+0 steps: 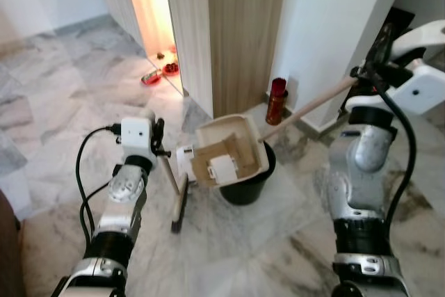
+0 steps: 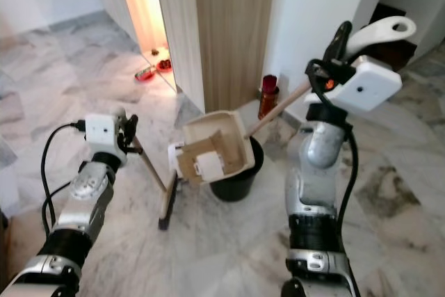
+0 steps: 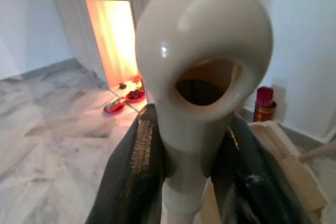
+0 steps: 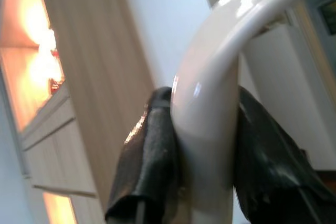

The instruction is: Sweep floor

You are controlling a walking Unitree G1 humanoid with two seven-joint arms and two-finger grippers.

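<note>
Your left gripper is clamped on the cream looped handle of the broom — in the left wrist view its black fingers press against both sides of the handle's neck. From your head camera, that broom stands nearly upright on the marble floor just ahead of your left arm, its dark head down on the tiles beside the bin. Your right gripper is closed around the curved white handle of the dustpan, raised high at your right; the wooden pole slants down from it toward the centre. You can see the cream dustpan tipped over the black bin, its mouth facing down and left, with scraps of cardboard and white paper at its lip. Just behind the bin, a red cylindrical container stands on the floor against the white wall beside the wood-panelled cabinet. Farther back — in the lit orange alcove — small red dishes sit on the floor.
</note>
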